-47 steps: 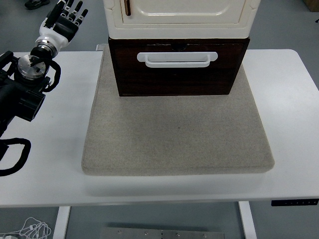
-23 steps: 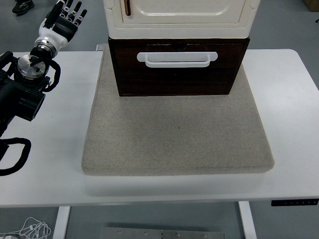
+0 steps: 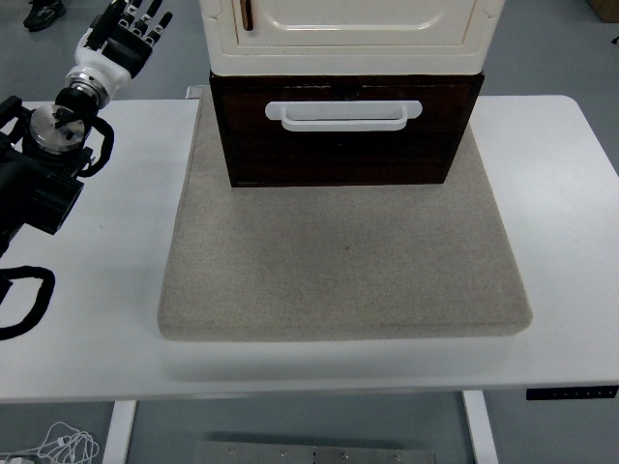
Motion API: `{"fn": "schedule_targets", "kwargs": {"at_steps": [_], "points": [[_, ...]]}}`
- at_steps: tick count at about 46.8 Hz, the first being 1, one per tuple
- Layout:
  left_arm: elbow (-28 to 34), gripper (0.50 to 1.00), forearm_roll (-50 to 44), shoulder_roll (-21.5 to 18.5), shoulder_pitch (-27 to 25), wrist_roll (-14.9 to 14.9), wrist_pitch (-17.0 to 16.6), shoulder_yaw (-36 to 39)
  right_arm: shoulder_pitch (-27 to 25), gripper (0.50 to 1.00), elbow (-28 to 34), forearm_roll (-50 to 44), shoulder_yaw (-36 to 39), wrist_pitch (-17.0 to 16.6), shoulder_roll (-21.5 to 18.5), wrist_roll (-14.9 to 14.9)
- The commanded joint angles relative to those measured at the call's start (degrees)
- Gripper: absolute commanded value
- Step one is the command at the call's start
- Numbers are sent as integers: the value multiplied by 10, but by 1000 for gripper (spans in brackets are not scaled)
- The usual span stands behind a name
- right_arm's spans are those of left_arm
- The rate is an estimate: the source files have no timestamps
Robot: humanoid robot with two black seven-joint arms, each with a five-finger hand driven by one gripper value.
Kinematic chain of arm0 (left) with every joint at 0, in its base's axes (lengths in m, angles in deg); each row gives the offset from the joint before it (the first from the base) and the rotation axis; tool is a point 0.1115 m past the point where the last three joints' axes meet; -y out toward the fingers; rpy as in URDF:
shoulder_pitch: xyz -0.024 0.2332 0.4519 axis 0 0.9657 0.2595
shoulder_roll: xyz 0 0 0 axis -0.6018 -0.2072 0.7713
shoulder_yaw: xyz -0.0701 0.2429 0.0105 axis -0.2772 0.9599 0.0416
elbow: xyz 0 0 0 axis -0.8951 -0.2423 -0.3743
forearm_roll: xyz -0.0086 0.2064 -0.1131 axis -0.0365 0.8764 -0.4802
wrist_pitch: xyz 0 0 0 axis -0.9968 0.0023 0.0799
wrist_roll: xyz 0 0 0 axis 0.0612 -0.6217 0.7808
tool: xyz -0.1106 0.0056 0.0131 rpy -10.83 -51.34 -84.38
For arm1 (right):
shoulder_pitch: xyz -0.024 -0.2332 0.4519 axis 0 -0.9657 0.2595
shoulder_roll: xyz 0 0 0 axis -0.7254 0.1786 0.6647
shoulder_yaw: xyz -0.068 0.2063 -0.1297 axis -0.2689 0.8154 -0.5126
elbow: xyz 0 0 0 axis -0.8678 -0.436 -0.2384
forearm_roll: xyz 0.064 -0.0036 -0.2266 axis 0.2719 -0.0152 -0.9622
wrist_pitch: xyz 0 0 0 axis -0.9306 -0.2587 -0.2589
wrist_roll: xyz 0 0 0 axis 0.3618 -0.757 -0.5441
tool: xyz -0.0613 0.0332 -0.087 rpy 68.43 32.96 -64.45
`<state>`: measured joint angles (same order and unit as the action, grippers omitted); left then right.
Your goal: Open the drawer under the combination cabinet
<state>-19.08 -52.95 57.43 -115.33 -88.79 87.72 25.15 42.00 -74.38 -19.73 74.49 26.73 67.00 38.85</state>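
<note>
shut drawer (image 3: 343,130), left robot hand (image 3: 124,37) well apart

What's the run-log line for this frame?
drawer: closed | handle: untouched | left hand: open, raised far left | right hand: not in view

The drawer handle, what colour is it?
White, against the dark brown drawer front; the handle shows clearly in the head view.

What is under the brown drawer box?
The drawer sits on a grey mat, and the mat lies on the white table. The mat's middle part beneath the drawer is covered, so nothing there can be seen. A cream cabinet sits on top.
</note>
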Motion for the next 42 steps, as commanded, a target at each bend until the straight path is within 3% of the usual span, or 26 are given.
{"fn": "schedule_targets", "kwargs": {"at_steps": [1,9,23,30,37,42], "points": [[-3,1000,1,-8,-10,-1,-9,1,0,926,0,0,0,0,0,0],[0,1000,23,-48,-37,-2,-17,19,0,926,0,0,0,0,0,0],[40,1000,30,-160,-116,-1,-18,33,0,926,0,0,0,0,0,0],[62,1000,88,-190,-157,-1,-18,64,0,926,0,0,0,0,0,0],[109,1000,104,-232,-191,2,-19,70,0,926,0,0,0,0,0,0],[179,1000,105,-280,-210,7,-19,73,0,926,0,0,0,0,0,0]]}}
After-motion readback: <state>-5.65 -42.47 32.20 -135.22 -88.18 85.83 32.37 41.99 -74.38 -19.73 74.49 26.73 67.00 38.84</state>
